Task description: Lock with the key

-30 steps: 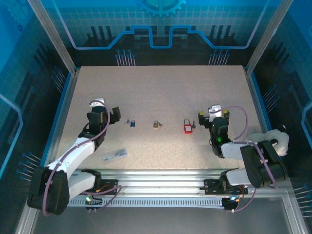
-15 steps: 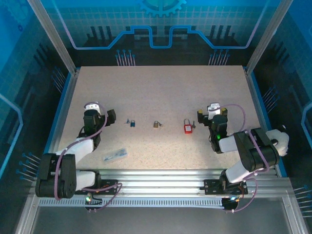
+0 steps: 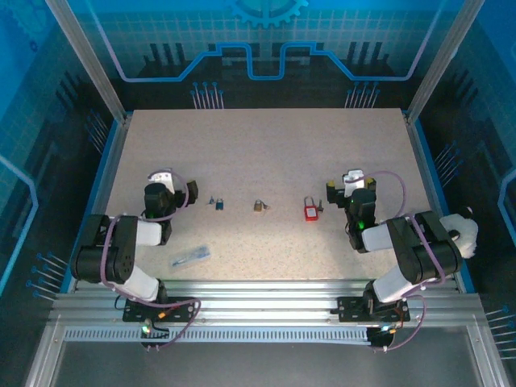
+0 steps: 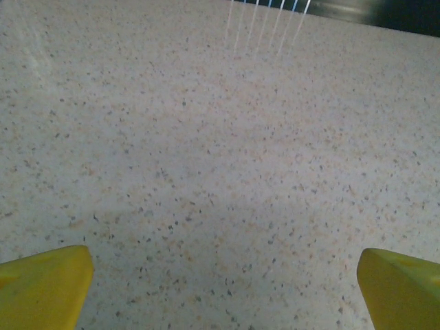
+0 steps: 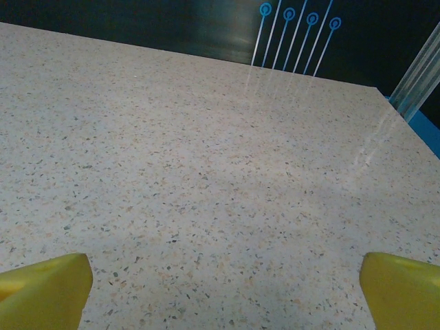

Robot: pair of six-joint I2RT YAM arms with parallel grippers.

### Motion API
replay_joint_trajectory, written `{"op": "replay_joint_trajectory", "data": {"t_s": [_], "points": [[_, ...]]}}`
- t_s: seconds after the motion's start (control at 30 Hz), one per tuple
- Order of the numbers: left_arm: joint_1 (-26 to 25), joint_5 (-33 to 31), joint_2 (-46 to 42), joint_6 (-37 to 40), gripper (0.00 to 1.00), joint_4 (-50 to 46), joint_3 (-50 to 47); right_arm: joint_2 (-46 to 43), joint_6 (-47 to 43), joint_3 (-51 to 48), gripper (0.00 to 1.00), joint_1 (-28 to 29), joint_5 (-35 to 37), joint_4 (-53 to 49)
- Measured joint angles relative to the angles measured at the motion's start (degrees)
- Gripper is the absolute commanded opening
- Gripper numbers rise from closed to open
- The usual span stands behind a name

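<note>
- The left arm [image 3: 121, 251] is folded up tight at the near left of the bench [image 3: 266, 145]. Its jaws are spread wide with nothing between them. In the left wrist view the yellow fingertips [image 4: 45, 285] sit in the two bottom corners with plain speckled bench in between.
- There's a small grey-blue thing [image 3: 190, 256] lying flat near the front edge, a bit right of that arm. I honestly can't tell what it is.
- The small blue padlock lies loose on the bench just right of the left jaws, not touching them. It's the leftmost item in a row of three across the middle.
- The brass padlock [image 3: 259, 206] is next in the row, right of the blue padlock and clear of it.
- The red padlock [image 3: 310, 211] comes after that, with its silver shackle pointing to the far side, close to the right jaws but apart from them.
- The right arm [image 3: 411, 251] is bent back at the near right. Its jaws are wide apart and empty too, with the yellow fingertips [image 5: 45, 285] low in the corners of the right wrist view.
</note>
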Motion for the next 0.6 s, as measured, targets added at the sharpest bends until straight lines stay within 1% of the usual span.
{"op": "replay_joint_trajectory", "data": {"t_s": [0.23, 0.6], "points": [[-0.74, -0.04, 0.00, 0.63, 0.99, 2.75, 0.00, 0.00, 0.22, 0.55, 1.00, -0.28, -0.24, -1.33], [-0.74, -0.04, 0.00, 1.64, 0.99, 3.28, 0.00, 0.00, 1.09, 1.73, 1.00, -1.25, -1.11, -3.50]]}}
